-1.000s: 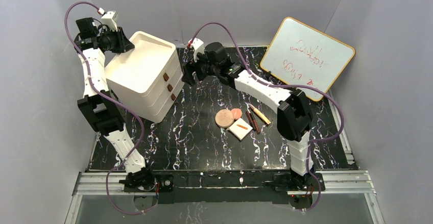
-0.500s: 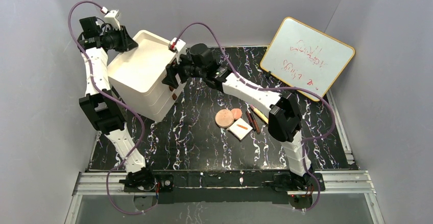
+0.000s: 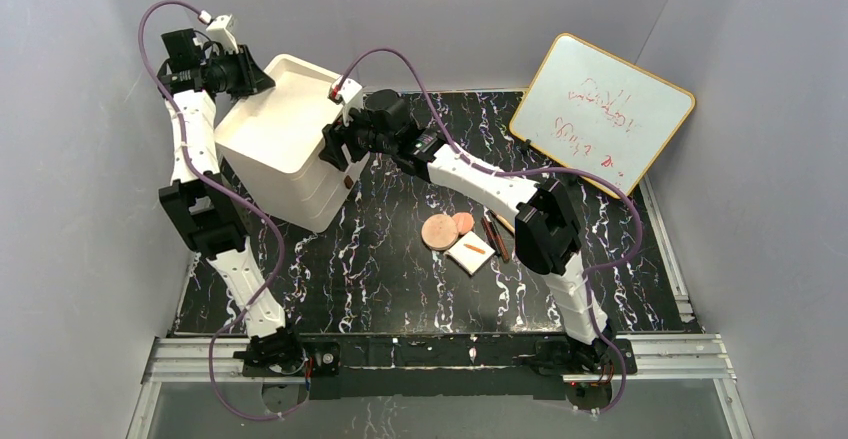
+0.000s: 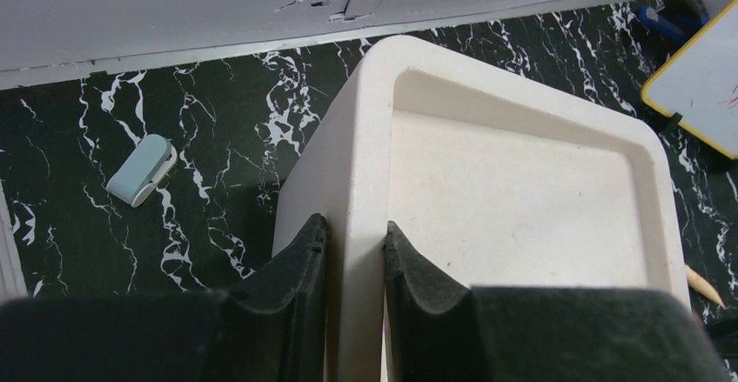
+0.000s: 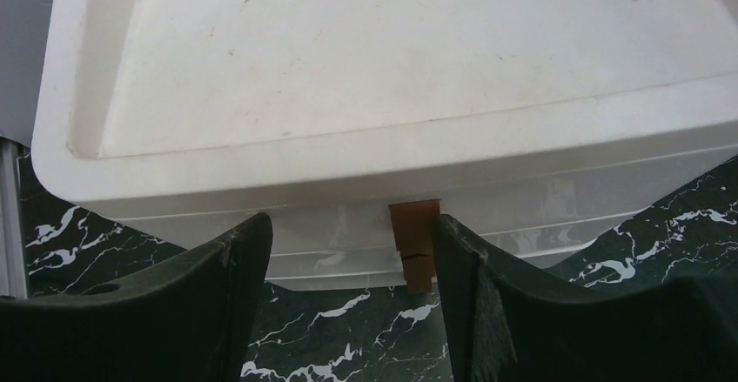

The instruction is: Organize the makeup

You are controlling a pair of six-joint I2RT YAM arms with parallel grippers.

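Pinching the rear wall of the cream drawer box (image 3: 285,144), the left hand (image 4: 354,230) is clamped on that rim and seems to steady it. Across the box, the right hand (image 5: 348,225) sits spread apart, its fingers either side of the top brown knob (image 5: 415,243) without touching it. The makeup lies to the right on the worktop (image 3: 380,259), well apart from both hands: a larger disc (image 3: 439,231) touching a smaller disc (image 3: 463,222), a white pad (image 3: 471,254) just below, and thin sticks (image 3: 497,239) beside them. All of it looks light. The flat discs and pad are probably best taken by their edges, and the sticks, which may roll, across the middle. Since a second ago the box has shifted slightly and the right arm has swung left to its front. The makeup has not moved.
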